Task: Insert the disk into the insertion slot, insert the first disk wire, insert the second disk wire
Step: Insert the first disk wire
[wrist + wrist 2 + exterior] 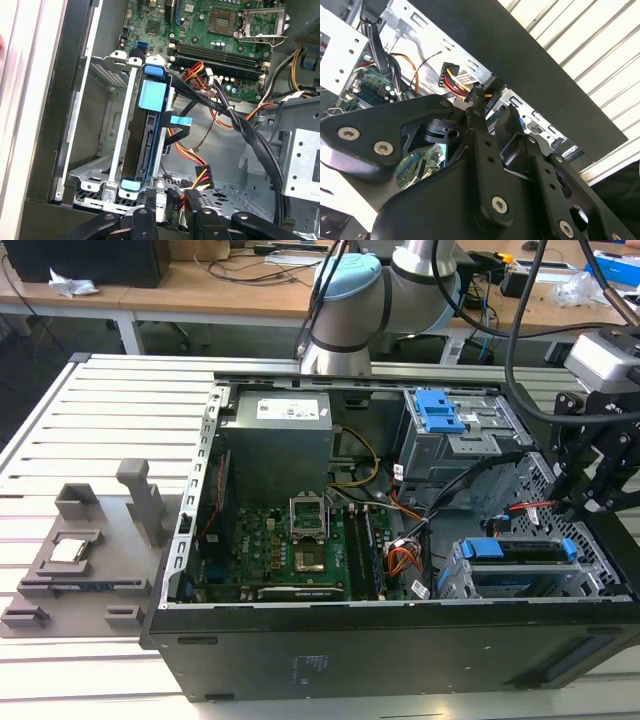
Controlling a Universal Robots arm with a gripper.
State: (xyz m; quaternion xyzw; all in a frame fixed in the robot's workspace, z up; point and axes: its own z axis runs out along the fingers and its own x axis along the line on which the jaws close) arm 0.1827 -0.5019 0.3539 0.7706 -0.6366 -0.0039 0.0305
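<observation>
Disk [520, 551] is seated in the slot [455, 585], at the near end of the case [300, 660] on the exterior view's right. Its connector end faces out toward the gripper [172, 212]. We judge the long axis runs into the bay. Red wire [533, 507] lies just far of the disk.

Jaw state: part open.

Wire looks light and limp, so take it at its stiff end, not mid-cable. Disk is rigid and shock-sensitive, so hold it by the blue carrier [152, 95].

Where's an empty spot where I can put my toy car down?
Bare slatted table lies between the grey fixture and the table's far edge, beside the computer case. Inside the case it's crowded with wires.
</observation>
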